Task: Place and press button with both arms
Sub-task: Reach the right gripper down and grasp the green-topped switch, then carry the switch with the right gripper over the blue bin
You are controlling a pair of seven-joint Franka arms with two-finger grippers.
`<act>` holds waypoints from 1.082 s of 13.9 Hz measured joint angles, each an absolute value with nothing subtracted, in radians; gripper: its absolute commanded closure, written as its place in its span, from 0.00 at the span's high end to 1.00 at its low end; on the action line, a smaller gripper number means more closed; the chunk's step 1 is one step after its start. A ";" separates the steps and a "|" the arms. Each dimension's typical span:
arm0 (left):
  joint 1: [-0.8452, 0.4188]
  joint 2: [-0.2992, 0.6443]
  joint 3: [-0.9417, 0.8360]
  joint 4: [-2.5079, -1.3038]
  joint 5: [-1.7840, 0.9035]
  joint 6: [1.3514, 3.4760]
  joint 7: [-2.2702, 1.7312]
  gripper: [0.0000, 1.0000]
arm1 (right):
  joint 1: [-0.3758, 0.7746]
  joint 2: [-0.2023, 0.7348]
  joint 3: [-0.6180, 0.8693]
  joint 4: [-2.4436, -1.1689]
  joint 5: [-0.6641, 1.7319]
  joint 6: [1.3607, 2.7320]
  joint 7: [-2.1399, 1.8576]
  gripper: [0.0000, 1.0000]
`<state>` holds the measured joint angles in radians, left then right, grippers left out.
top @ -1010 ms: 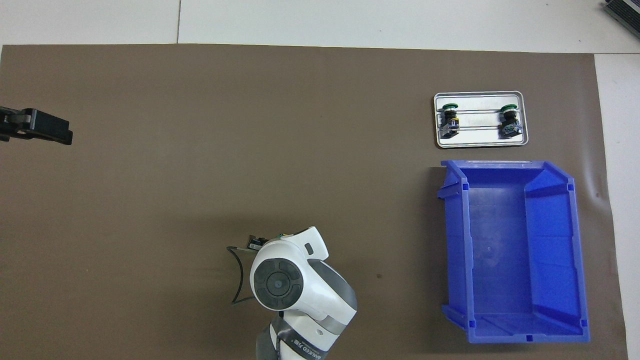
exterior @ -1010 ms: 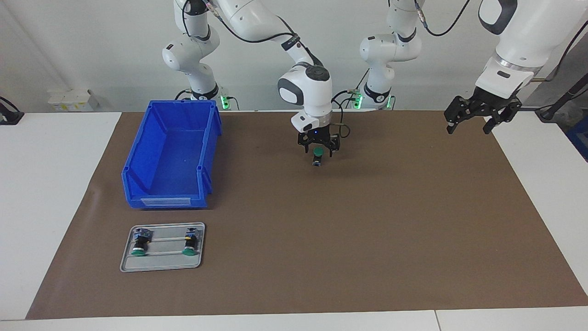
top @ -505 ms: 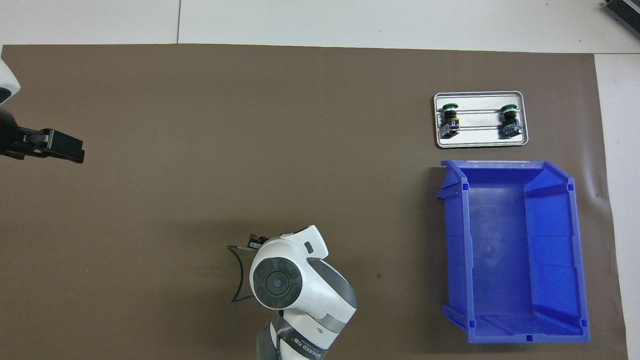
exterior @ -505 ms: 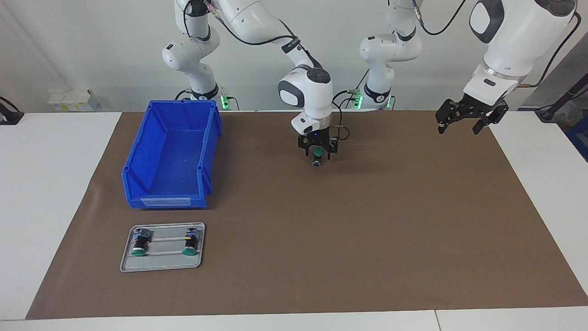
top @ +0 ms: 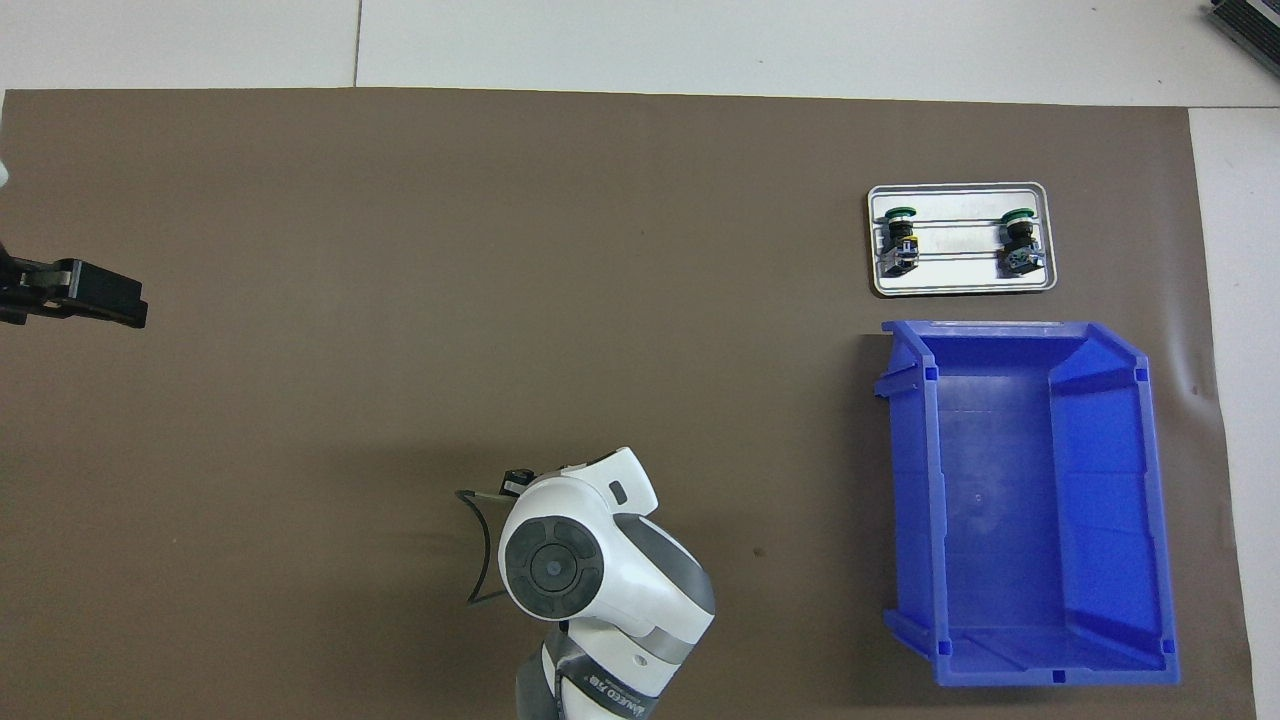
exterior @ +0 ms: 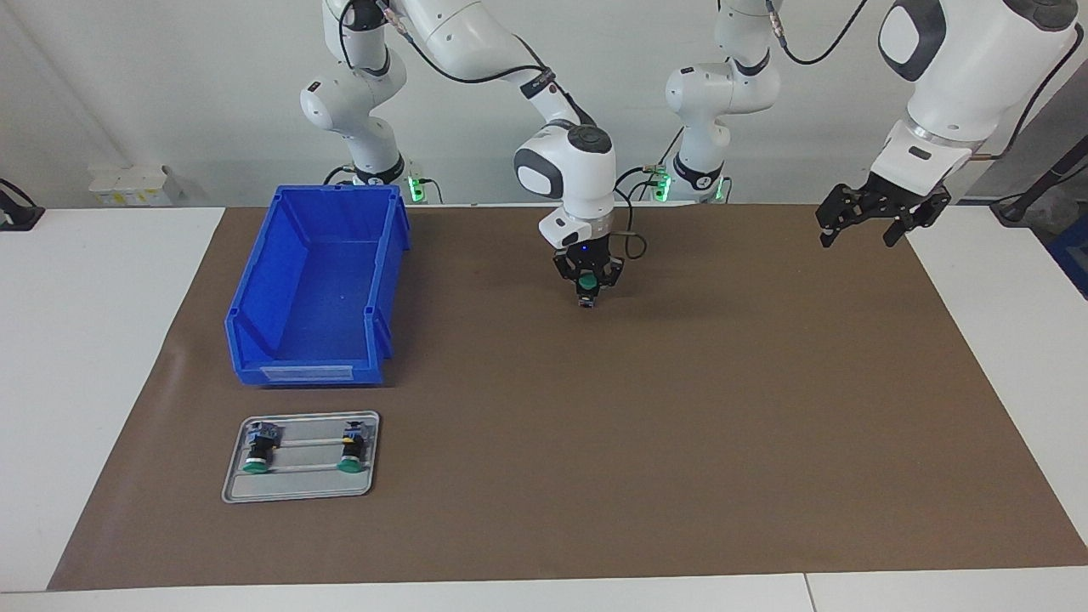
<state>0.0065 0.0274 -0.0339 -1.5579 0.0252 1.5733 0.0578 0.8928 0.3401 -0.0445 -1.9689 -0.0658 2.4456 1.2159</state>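
Jaws: right gripper (exterior: 586, 293) is pinched onto the button (exterior: 586, 283), green cap facing out, low over mid-mat.
Why: probably to steady it for a press.
Left gripper (exterior: 867, 228): spread wide, empty, waiting over the mat's edge.
Spares: two buttons (exterior: 302, 448) on the metal tray (exterior: 299, 486), beside the blue bin (exterior: 289, 340).

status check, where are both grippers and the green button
Right gripper shut on green-capped push button, low over brown mat. Left gripper open, raised, waiting over left arm's end. Nothing in the way.
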 measured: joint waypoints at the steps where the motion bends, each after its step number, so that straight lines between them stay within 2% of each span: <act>1: 0.009 0.027 -0.033 -1.558 0.025 1.573 0.058 1.00 | 0.890 0.339 -0.049 -1.966 -0.066 2.446 1.216 0.00; 4: 0.008 0.026 -0.034 -1.558 0.025 1.574 0.058 1.00 | 0.854 0.309 -0.057 -1.942 -0.067 2.401 1.216 0.00; 9: 0.010 0.026 -0.038 -1.558 0.025 1.575 0.033 1.00 | 0.724 0.155 -0.060 -1.922 -0.072 2.217 1.105 0.00; 15: 0.007 0.025 -0.044 -1.558 0.025 1.575 -0.005 1.00 | 0.472 -0.010 -0.064 -1.920 -0.072 2.029 0.745 0.00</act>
<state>0.0067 0.0249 -0.0439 -1.5583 0.0250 1.5754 -0.0051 0.4719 -0.0102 -0.0637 -1.9199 -0.0719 2.0286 0.7454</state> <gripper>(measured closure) 0.000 0.648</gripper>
